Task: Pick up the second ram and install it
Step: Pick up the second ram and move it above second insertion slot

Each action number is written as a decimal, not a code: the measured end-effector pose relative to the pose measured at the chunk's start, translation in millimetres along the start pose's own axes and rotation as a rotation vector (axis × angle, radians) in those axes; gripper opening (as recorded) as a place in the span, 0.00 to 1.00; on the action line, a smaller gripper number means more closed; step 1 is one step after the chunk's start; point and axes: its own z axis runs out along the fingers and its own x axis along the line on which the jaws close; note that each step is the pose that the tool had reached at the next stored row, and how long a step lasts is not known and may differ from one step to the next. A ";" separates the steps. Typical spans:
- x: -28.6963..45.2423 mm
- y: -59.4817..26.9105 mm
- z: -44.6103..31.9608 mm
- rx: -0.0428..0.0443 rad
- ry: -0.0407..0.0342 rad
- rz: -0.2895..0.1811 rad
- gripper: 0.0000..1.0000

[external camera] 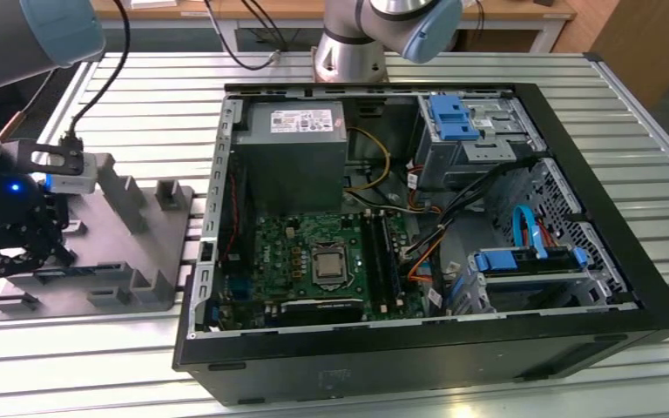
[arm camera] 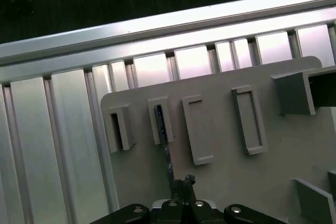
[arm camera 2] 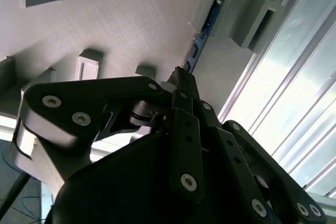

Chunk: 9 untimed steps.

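At the exterior view's left, near the left edge of the slatted metal desk [external camera: 137,87], the black pincer [external camera: 21,257] is seen lowered onto the grey block [external camera: 125,252], which lies flat on the desk just beside the open computer case [external camera: 428,348]. In both wrist views the second ram [arm camera: 167,158] [arm camera 2: 195,45] is shown standing on edge in a narrow slot of the grey block, second in a row of four raised slots along the block's edge next to the desk slats. One end of the stick is pinched by the pincer [arm camera: 184,183], whose fingers are pressed together on the thin board; the other end sits within the slot walls. Further right in the exterior view, the green motherboard [external camera: 311,261] is seen lying in the bottom of the case, with the grey power supply [external camera: 293,148] behind it and blue drive brackets [external camera: 451,117] towards the case's right side.
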 end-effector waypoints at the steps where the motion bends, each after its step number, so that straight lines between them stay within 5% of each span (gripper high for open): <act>1: 0.0 0.0 0.1 -0.0002 0.0002 -0.018 0.10; 9: 0.0 0.0 0.9 -0.0021 0.0013 -0.163 0.10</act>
